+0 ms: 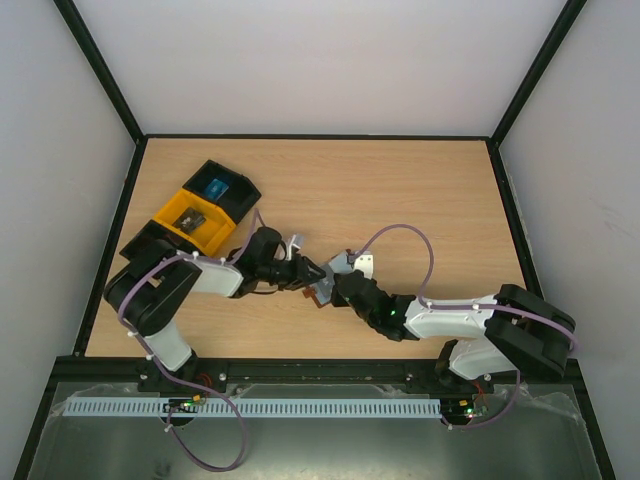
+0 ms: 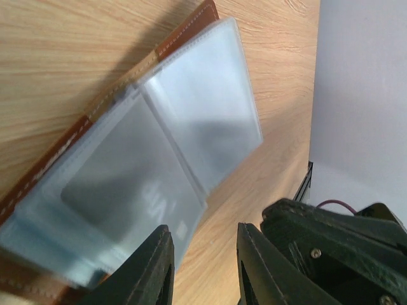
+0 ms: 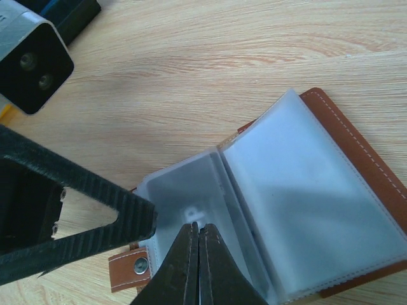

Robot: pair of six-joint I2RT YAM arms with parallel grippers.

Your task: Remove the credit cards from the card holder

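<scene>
The brown leather card holder (image 1: pixel 321 294) lies open on the table between my two grippers, its clear plastic sleeves (image 3: pixel 305 190) fanned out. A dark grey credit card (image 2: pixel 108 184) shows through the sleeve on one side. My right gripper (image 3: pixel 198 225) is shut, its tips hovering over that sleeve near the snap tab (image 3: pixel 130 267). My left gripper (image 2: pixel 203 229) stands open at the sleeve's edge. One of its fingers (image 2: pixel 152 267) overlaps the sleeve's corner, and bare wood shows between the jaws.
A yellow bin (image 1: pixel 195 220) and a black bin (image 1: pixel 222 188) stand at the back left, close behind the left arm. The left wrist's camera block (image 3: pixel 32 63) hangs to the back left of the holder. A black frame (image 1: pixel 110 240) borders the table's left side.
</scene>
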